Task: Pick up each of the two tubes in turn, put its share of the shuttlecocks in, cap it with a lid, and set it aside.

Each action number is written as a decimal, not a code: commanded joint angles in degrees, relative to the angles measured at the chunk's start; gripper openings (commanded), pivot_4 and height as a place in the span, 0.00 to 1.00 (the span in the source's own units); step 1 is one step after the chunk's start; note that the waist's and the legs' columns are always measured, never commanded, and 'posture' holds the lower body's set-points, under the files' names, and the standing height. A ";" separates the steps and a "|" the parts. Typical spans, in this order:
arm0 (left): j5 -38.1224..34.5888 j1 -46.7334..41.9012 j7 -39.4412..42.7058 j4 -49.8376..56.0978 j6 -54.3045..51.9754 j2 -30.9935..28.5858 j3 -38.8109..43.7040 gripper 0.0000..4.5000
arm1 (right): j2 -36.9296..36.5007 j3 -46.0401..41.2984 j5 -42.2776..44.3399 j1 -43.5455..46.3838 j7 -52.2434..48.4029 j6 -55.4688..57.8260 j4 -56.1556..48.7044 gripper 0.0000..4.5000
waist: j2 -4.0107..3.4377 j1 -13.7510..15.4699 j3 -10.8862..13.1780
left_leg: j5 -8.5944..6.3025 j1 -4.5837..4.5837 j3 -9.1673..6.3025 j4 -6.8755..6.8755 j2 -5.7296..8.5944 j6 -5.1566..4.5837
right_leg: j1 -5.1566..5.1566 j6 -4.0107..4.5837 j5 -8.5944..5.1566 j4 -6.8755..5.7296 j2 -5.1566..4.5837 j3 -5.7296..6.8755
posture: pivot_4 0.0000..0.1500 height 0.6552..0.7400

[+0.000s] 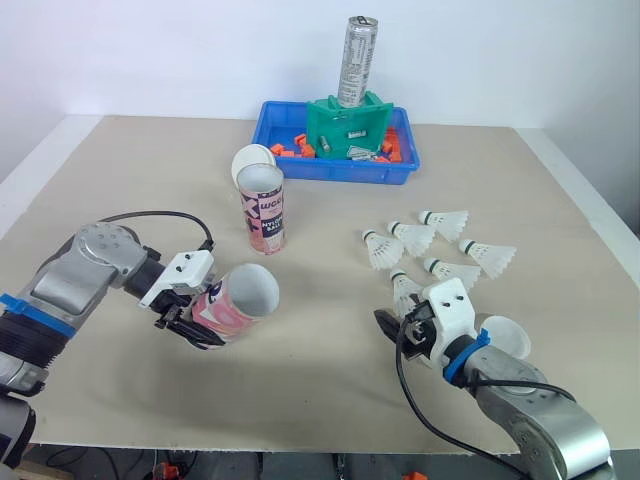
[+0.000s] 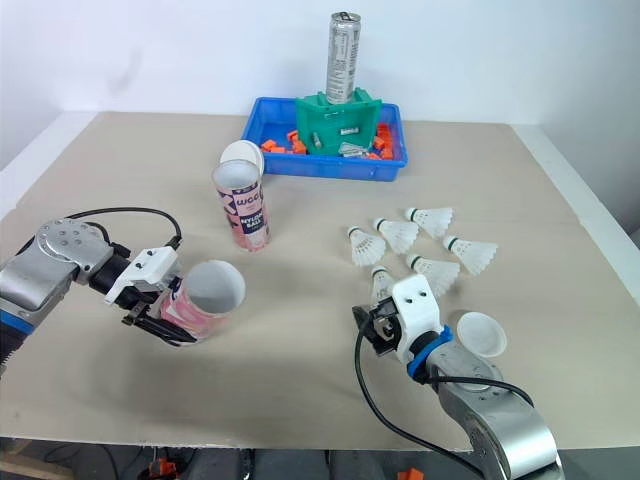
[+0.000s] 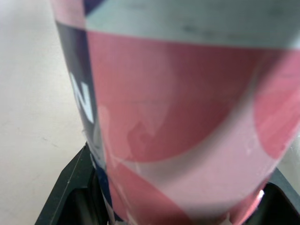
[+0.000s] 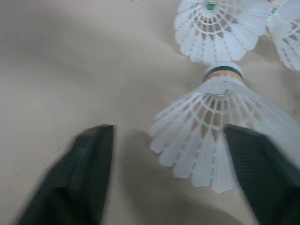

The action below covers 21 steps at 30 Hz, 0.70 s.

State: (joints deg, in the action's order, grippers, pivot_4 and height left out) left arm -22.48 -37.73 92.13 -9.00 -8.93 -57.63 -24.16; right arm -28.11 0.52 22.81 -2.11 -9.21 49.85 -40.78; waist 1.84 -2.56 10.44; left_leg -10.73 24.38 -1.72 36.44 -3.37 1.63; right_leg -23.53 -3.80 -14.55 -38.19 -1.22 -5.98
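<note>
While left gripper [image 1: 188, 326] clamps tilted tube [image 1: 243, 299], mouth facing right, right gripper [image 1: 397, 322] sits spread. Nearest shuttlecock [image 1: 405, 290] just ahead on table [image 1: 120, 180], skirt toward fingers, cork pointing away.

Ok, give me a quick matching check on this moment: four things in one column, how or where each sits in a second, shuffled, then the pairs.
Things:
1. held tube
2. standing tube
3. silver can
4. nearest shuttlecock

States:
A. upright in the green holder inside the blue bin
B. lying on the table between the open jaws of the right gripper
C. tilted, clamped in the left gripper
D. upright on the table, top open

Pairs: 1-C, 2-D, 3-A, 4-B.
</note>
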 commanded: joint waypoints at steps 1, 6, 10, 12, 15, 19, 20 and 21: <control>-0.27 0.44 0.37 1.00 0.18 -1.04 1.04 0.61 | 1.09 0.33 -1.05 1.09 0.73 0.50 -1.34 0.40 | 0.00 -0.01 0.00 | 0.00 0.00 0.00 0.00 0.00 0.00 | 0.00 0.00 0.00 0.00 0.00 0.00 | 1.00 0.62; -0.34 0.87 0.37 0.77 0.59 -1.11 1.10 0.61 | 1.99 0.73 -1.93 1.80 0.73 1.07 -1.29 0.01 | 0.00 0.00 0.00 | 0.00 0.00 0.00 0.00 0.00 0.00 | 0.00 0.00 0.00 0.00 0.00 0.00 | 1.00 0.62; -0.36 1.33 0.37 0.50 1.06 -1.07 1.24 0.61 | 2.04 0.48 -2.22 1.94 0.20 1.43 -1.78 0.01 | 0.00 -0.01 0.00 | 0.00 0.00 -0.01 0.00 0.00 0.00 | 0.00 0.00 0.00 -0.01 0.01 0.00 | 1.00 0.62; -0.40 1.49 0.37 0.47 1.16 -1.10 1.25 0.61 | 1.44 -0.39 -2.03 2.05 -0.33 1.73 -2.57 0.01 | 0.00 -0.01 0.00 | 0.00 0.00 0.00 0.00 0.00 0.00 | 0.00 0.00 0.00 -0.01 0.01 0.00 | 1.00 0.62; -0.45 1.55 0.37 0.43 1.28 -1.11 1.19 0.61 | -0.86 -3.10 -1.04 1.77 -2.47 2.35 -4.75 0.01 | -0.02 -0.01 0.01 | 0.00 0.00 -0.01 0.00 0.00 0.00 | 0.00 0.00 0.00 -0.01 0.00 0.00 | 1.00 0.62; -0.53 1.14 0.37 0.15 1.52 -0.97 0.90 0.61 | -7.23 -6.73 1.03 2.07 -8.32 2.50 -9.08 0.01 | -0.03 0.01 0.02 | 0.00 0.01 -0.01 0.00 0.00 0.00 | 0.00 -0.02 0.00 -0.01 0.00 0.00 | 1.00 0.62; -0.56 1.06 0.37 0.12 1.52 -0.91 0.83 0.61 | -8.71 -7.53 1.64 2.50 -9.92 2.15 -9.79 0.01 | -0.04 0.01 0.03 | 0.00 0.01 -0.02 0.00 0.00 0.00 | 0.01 -0.01 0.00 -0.01 0.01 0.01 | 1.00 0.62; -0.59 0.93 0.37 0.06 1.49 -0.83 0.71 0.61 | -10.19 -8.74 2.94 3.08 -12.04 1.61 -10.72 0.01 | -0.05 0.00 0.03 | 0.00 -0.01 -0.02 0.00 0.00 0.00 | 0.00 -0.01 0.00 -0.03 0.01 0.01 | 1.00 0.62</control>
State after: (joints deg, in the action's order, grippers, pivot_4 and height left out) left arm -22.70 -36.78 92.08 -9.10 -7.68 -57.73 -23.53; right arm -36.73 -5.49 23.50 -0.35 -17.79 52.61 -47.73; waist 1.80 -2.56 10.46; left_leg -10.73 24.36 -1.73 36.44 -3.37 1.63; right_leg -23.52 -3.81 -14.55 -38.22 -1.21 -5.97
